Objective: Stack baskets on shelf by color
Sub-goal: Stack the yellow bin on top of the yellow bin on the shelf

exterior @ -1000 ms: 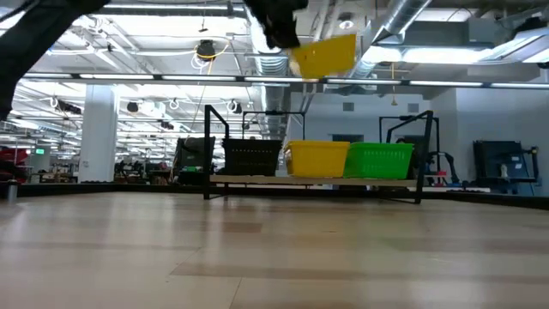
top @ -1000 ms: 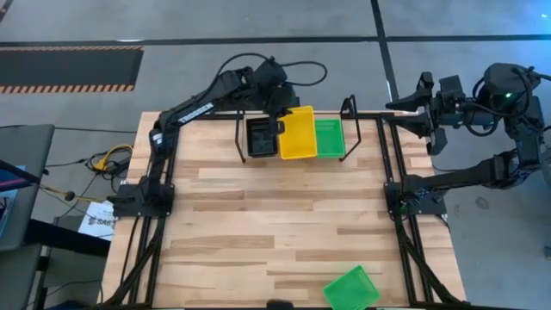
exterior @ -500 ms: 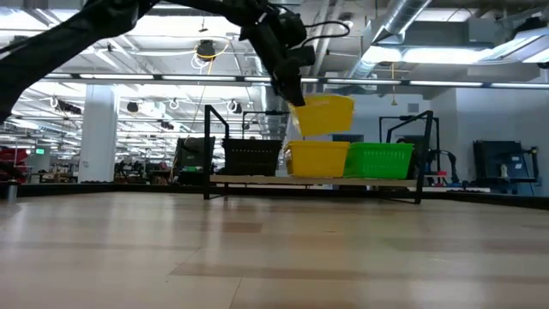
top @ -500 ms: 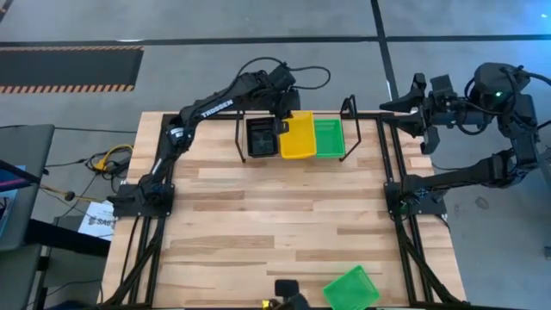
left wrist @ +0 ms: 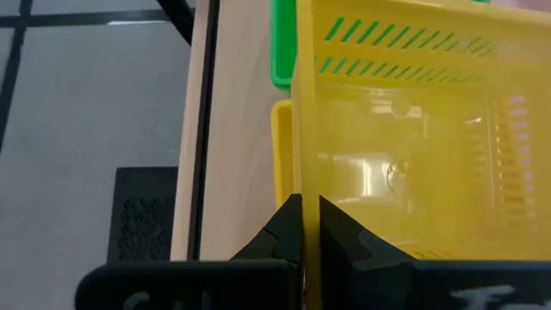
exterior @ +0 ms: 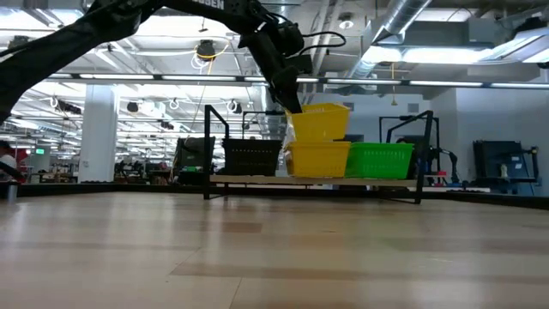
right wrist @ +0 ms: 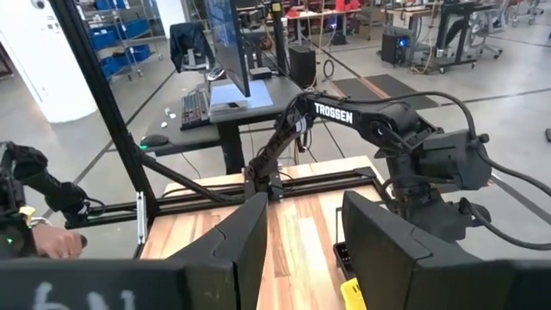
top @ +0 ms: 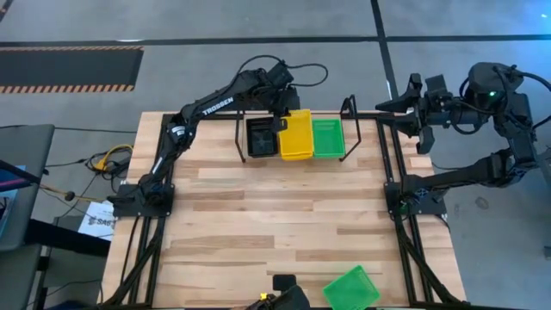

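We've lowered the yellow basket w/ left gripper pinching its rim, now just above shelf's yellow stack; right gripper spread, parked off-surface.

Across the bench we see the shelf standing at the far side, with a black basket, a yellow basket and a green basket side by side on it. Our left gripper comes down from above on a dark arm, its jaws closed on the rim of a second yellow basket, which sits slightly tilted right on top of the first yellow one.
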You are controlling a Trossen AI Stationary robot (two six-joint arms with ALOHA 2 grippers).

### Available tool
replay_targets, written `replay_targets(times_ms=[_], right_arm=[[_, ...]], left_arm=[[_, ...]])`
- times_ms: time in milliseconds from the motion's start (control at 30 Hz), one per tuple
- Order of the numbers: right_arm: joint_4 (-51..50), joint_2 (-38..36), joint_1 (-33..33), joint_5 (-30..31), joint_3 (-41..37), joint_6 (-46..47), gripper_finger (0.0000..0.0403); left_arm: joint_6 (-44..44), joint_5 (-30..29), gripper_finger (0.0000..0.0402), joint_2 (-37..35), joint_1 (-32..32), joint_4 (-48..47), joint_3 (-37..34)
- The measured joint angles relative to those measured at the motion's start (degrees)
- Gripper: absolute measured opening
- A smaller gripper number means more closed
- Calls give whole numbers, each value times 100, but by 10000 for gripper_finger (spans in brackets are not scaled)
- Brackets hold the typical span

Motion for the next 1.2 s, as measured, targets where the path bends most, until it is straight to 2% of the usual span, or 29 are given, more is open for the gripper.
replay_targets(times_ms=[400,1033,1200], right_arm=[[6,25,0,0,0,2,170],[5,25,0,0,2,2,170],[4,27,0,0,2,0,173]], left_arm=[[-17,36,0,0,-4,-329,0],[-166,51,0,44,-10,-50,1],[-280,357,0,327,33,-73,-9]])
